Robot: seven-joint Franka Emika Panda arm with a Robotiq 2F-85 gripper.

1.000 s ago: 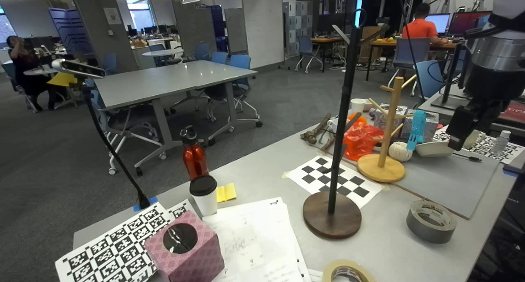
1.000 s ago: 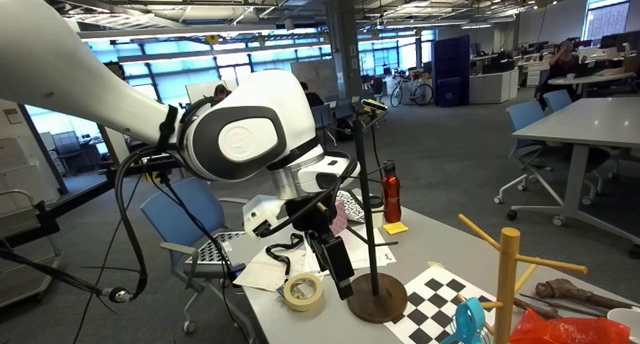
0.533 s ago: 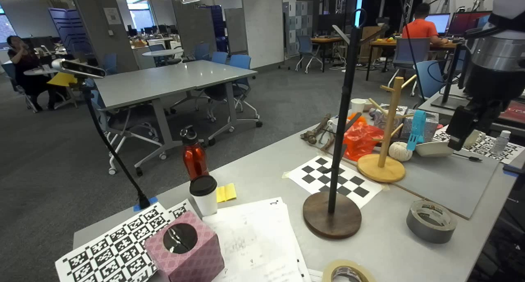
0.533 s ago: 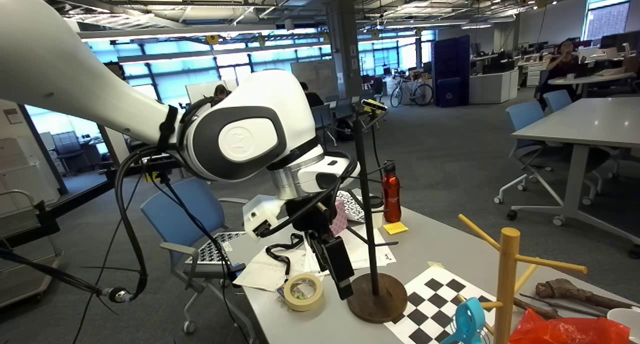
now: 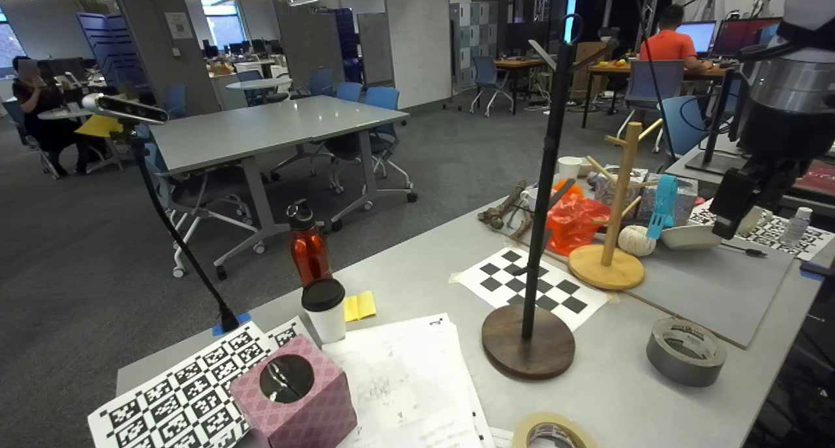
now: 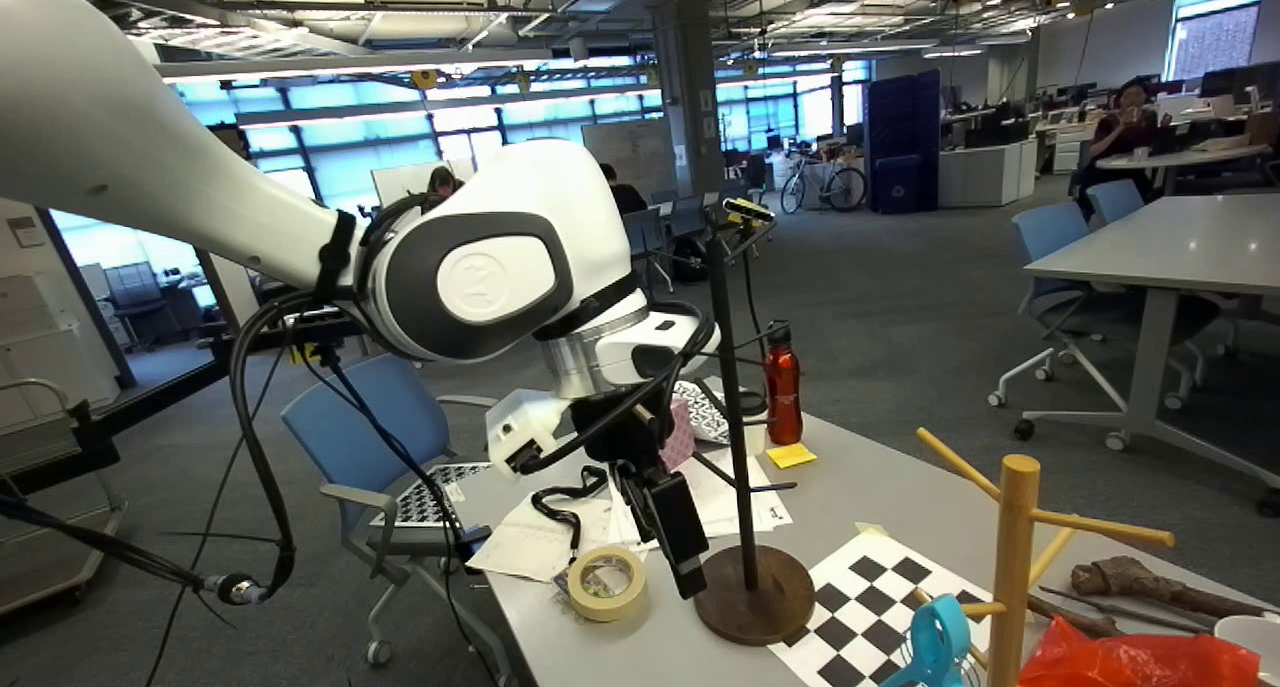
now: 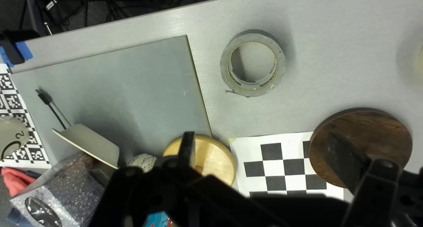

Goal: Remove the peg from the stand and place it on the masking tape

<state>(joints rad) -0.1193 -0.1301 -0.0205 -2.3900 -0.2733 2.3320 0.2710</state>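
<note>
Gripper (image 7: pixel 264 151) hovers, fingers (image 7: pixel 347 161) spread wide, over cluttered grey table (image 5: pixel 613 376), with blue chairs (image 5: pixel 382 98), whiteboard (image 5: pixel 421 50) and dark carpet (image 5: pixel 450 167) in the room beyond, teal peg (image 5: pixel 663 207) hanging off wooden stand (image 5: pixel 607 267), duct tape (image 5: pixel 685 370) lying flat near grey panel (image 5: pixel 717 285)

In an exterior view, the teal, pronged peg (image 5: pixel 663 203) hangs at three o'clock on the upright wooden stand (image 5: pixel 620 200); the duct tape (image 5: pixel 678 364) (grey, hole upward) lies flat between four and five o'clock from the stand's base.
</note>
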